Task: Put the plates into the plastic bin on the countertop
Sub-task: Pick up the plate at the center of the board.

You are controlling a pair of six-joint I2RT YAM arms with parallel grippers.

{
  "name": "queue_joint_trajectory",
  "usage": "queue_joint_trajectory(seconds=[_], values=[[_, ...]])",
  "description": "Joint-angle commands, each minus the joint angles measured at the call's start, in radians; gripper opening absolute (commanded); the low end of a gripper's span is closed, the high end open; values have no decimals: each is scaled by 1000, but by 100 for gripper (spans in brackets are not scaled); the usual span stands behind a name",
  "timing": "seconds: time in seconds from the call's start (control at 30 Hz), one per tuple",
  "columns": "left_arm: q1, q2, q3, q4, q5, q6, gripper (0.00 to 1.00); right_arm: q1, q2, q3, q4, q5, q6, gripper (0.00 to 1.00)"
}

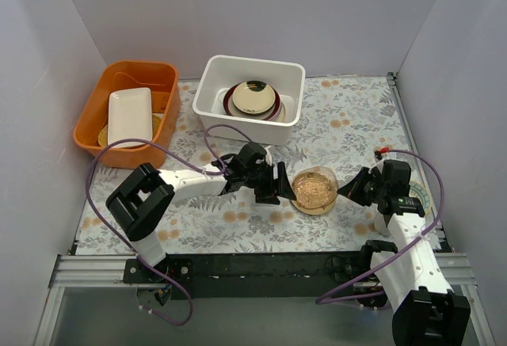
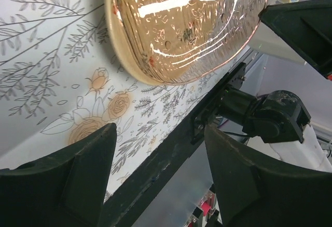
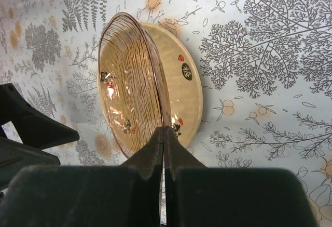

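The 2 fingers (image 3: 150, 157) of the right gripper (image 1: 346, 191) are clamped on the rim of a translucent amber ribbed plate (image 3: 129, 81). It is tilted up over a round tan plate (image 3: 191, 89) lying on the fern-printed countertop (image 3: 270, 55). The left gripper (image 1: 277, 188) stands spread just beside them, touching nothing. The white rectangular plastic bin (image 1: 238, 130), well behind, holds stacked plates (image 1: 253, 96).
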State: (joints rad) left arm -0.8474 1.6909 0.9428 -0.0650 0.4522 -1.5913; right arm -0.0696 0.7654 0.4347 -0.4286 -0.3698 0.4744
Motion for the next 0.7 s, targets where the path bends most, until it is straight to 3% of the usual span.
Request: queue_joint_trajectory(seconds=[0.0,0.67], values=[[-38,12,20,91,-9,-24,67,4,-17,59,-22,-14,6,1],[-71,139,76,240,-56,-113,61,4,-23,73,-97,94,-22,1]])
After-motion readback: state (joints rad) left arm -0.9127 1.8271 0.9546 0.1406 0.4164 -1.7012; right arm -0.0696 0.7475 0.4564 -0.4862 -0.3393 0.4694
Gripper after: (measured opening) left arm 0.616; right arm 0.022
